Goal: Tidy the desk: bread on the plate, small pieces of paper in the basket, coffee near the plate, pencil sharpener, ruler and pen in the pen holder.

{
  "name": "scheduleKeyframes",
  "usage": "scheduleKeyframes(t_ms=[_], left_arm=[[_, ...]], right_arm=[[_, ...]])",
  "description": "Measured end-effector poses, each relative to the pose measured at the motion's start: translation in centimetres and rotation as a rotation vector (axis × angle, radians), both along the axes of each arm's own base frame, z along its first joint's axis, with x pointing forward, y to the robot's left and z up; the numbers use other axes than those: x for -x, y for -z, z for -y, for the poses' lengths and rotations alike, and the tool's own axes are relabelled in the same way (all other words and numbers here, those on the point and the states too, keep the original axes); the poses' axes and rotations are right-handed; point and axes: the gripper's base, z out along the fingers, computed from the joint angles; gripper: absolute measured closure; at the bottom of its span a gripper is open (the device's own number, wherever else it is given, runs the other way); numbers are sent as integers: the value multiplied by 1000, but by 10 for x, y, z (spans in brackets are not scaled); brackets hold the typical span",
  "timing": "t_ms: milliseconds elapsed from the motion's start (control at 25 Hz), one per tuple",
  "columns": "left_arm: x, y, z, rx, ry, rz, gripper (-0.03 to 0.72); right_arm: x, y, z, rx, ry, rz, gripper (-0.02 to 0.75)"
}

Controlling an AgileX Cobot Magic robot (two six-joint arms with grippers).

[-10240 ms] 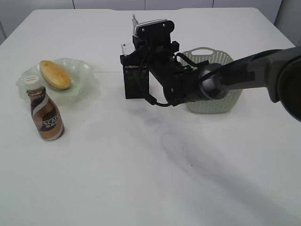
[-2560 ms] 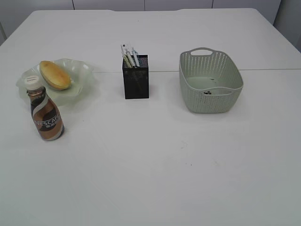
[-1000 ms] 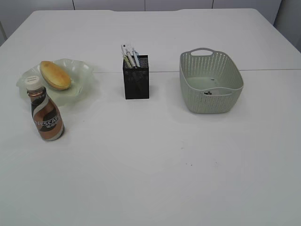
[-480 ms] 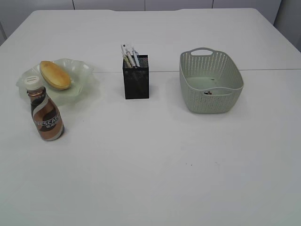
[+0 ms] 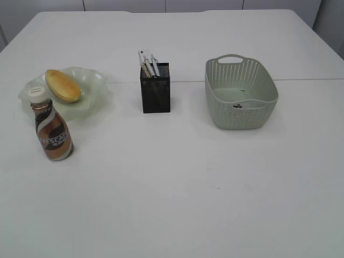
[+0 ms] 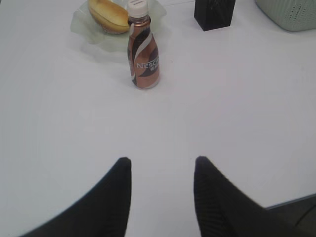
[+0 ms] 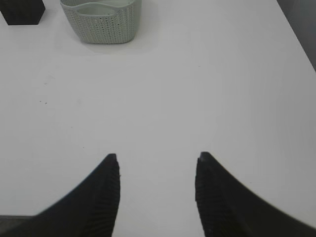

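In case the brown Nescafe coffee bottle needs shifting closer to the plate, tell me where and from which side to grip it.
Grip the brown plastic coffee bottle with the left gripper across its narrower waist below the white cap, coming level from the front. It stands upright, and the pale green glass plate crowds its back.

The pen holder (image 6: 215, 14) and basket (image 6: 291, 12) are running off the left wrist view's top edge, while the small dark scraps (image 5: 237, 106) lying inside the basket are staying too tiny to identify.
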Motion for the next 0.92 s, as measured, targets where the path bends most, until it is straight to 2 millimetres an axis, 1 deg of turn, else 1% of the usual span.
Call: scheduleKeyframes(t_ms=[600, 920], left_arm=[[0, 0, 0, 0, 0, 0, 410], [0, 0, 0, 0, 0, 0, 412]], right_arm=[[0, 0, 0, 2, 1, 0, 372], [0, 0, 0, 2, 1, -1, 372]])
